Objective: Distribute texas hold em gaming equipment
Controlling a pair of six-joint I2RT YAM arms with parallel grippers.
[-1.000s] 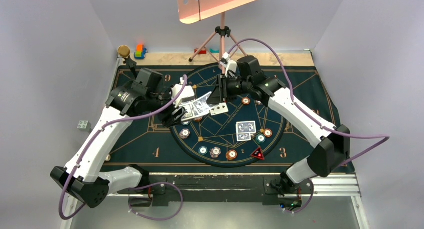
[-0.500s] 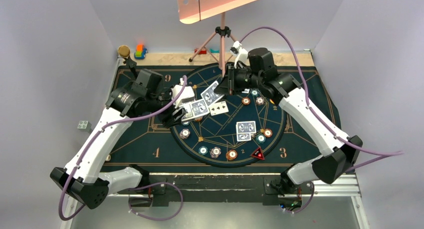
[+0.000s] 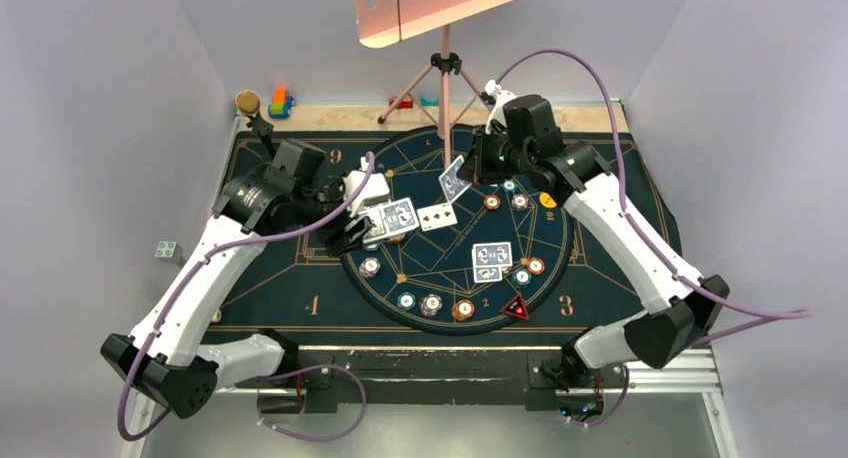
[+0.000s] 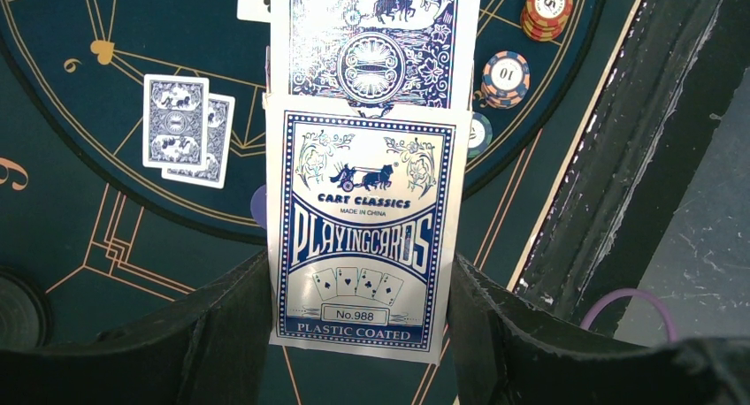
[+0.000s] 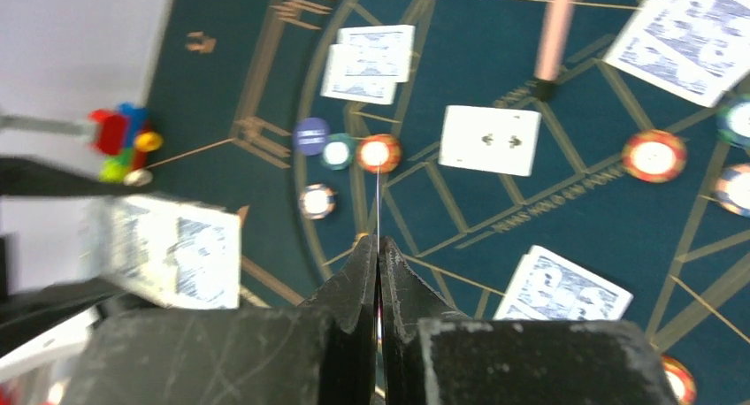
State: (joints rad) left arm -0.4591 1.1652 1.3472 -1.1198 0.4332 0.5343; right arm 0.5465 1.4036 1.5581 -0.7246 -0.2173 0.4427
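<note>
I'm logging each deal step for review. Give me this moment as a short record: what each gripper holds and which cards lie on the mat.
left gripper: shut on the blue-and-white playing-card box, with a protruding card at its open end
right gripper: shut on one blue-backed playing card, lifted over the far part of the dark gold-lined mat
face-up: one white-faced card near the centre
face-down: three overlapping pairs of blue-backed cards
marker: red-black triangular marker, near-right rim of the circle

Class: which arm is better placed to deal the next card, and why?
Right: the right gripper pinches one card aloft, ready to place; the left gripper is clamped on the card box.
</note>
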